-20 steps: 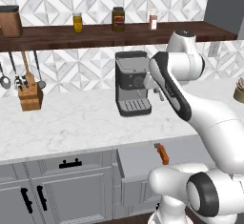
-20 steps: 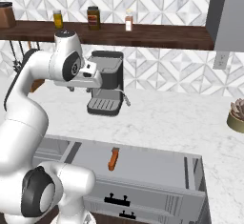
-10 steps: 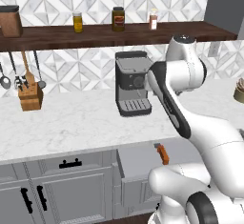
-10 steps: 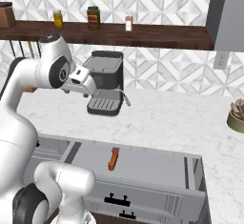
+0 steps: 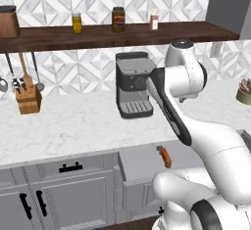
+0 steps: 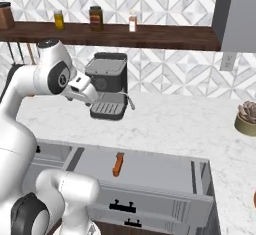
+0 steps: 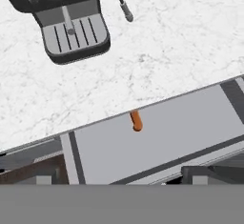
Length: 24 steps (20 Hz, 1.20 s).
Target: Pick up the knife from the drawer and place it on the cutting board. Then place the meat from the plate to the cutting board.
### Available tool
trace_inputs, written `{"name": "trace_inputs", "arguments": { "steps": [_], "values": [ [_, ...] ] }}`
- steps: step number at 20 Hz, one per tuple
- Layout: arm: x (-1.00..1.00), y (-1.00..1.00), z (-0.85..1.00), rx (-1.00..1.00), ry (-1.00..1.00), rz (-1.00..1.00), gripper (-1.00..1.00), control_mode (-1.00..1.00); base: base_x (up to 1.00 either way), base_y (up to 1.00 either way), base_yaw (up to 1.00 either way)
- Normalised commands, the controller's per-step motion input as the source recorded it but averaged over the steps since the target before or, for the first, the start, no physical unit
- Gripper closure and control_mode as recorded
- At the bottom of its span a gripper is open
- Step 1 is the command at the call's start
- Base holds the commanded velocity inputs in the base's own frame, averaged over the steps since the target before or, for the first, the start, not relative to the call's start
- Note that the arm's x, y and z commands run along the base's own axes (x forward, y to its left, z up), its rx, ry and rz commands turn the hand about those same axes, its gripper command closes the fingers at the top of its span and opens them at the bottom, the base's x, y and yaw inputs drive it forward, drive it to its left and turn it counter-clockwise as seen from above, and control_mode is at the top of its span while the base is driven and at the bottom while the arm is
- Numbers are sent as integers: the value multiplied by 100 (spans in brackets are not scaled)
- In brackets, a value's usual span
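- Jaws: spread wide, holding nothing, high above the table [image 7: 181,42].
- Knife [image 6: 118,164]: one, orange handle, lying loose on the grey floor of the pulled-out drawer [image 6: 160,171].
- Coffee machine [image 5: 133,83]: one, on the table.
- Knife block [image 5: 27,97]: one.
- Jars on shelf [image 5: 98,34]: three.

Drawer [image 6: 150,171] pulled open below the desk edge; wide, shallow, flat grey floor, black bar handle on its front. Knife [image 6: 118,164] lies flat on the drawer floor, left of centre, towards the far edge. Bright orange handle; blade too small to make out.
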Motion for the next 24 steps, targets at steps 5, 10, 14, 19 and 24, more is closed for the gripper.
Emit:
{"name": "trace_inputs", "arguments": {
  "steps": [5,10,14,19,24],
  "values": [
    [0,0,0,0,0,0,-100,100,-74,0,-44],
    [0,0,0,0,0,0,-100,100,-62,-13,-53],
    [0,0,0,0,0,0,-100,100,-35,-39,-47],
    [0,0,0,0,0,0,-100,100,-10,-30,-43],
    [0,0,0,0,0,0,-100,100,9,-61,-11]
  ]
}}
